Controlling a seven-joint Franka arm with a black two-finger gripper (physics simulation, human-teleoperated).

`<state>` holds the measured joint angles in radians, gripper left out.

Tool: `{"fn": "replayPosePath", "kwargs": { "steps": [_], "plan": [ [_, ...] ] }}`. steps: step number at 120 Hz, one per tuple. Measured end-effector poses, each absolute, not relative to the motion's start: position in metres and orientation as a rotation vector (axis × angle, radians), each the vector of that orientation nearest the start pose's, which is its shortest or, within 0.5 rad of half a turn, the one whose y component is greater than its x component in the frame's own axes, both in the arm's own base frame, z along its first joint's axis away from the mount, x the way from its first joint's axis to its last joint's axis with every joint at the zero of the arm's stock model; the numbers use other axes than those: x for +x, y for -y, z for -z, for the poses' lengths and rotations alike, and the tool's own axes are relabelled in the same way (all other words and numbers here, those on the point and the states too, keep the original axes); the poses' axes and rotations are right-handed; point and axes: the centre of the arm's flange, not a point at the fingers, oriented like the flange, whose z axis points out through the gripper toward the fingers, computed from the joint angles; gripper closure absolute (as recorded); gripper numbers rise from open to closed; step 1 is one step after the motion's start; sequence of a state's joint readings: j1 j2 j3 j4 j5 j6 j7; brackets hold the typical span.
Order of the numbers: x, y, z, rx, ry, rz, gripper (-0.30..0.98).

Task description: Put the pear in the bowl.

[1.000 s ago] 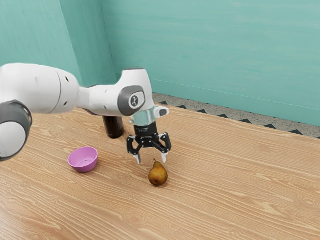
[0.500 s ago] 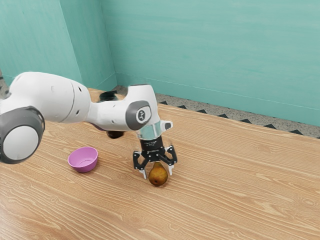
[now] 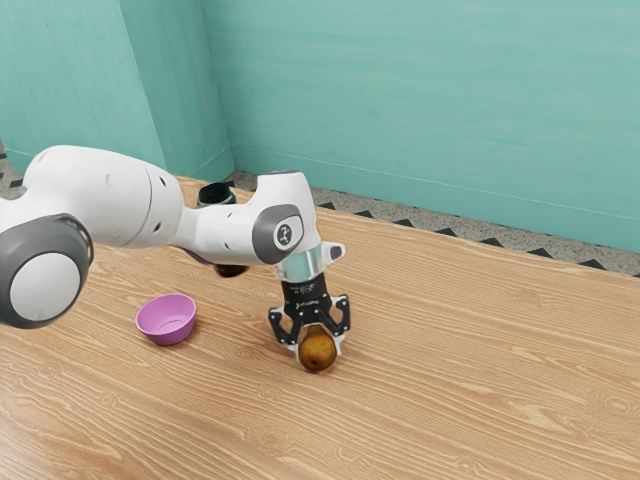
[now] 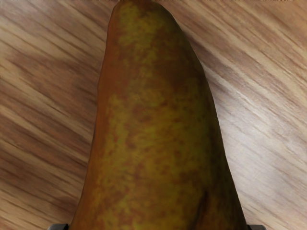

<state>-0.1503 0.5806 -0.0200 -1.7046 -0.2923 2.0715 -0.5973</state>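
Black two-finger gripper (image 3: 319, 349) points down, low over the wooden table (image 3: 470, 370), clamped on the brown-gold pear (image 3: 318, 354). One finger lies against each side of the fruit. Pear sits at the tabletop, its rounded end facing the exterior camera; whether its underside touches the wood cannot be told. Wrist view: mottled skin, olive to russet, narrowing away from the fingertips (image 4: 59, 226), which sit at either flank of the broad part. Wood grain visible on both sides of it.

Pink bowl (image 3: 167, 320) stands upright on the same table, apart from the pear, toward the exterior view's left. Its visible interior holds nothing; pear is outside it. White arm (image 3: 110, 195) comes in from the exterior view's left, passing in front of a dark cylindrical container (image 3: 215, 194), its middle hidden. Beyond the table: teal wall (image 3: 430, 100), and a speckled grey floor strip (image 3: 345, 206) with dark triangles.
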Motion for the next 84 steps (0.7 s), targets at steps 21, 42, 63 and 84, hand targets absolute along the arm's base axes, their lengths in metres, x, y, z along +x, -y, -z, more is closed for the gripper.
{"fn": "replayPosePath", "kwargs": {
  "steps": [21, 42, 63, 84],
  "plan": [
    [0.640, 0.125, -0.245, -3.109, 0.976, -0.468, 0.31],
    [0.643, 0.124, -0.275, -3.120, 0.985, -0.399, 0.45],
    [0.626, 0.098, -0.332, -3.105, 1.034, -0.286, 0.54],
    [0.595, 0.040, -0.378, -3.047, 1.169, -0.206, 0.59]
  ]
}}
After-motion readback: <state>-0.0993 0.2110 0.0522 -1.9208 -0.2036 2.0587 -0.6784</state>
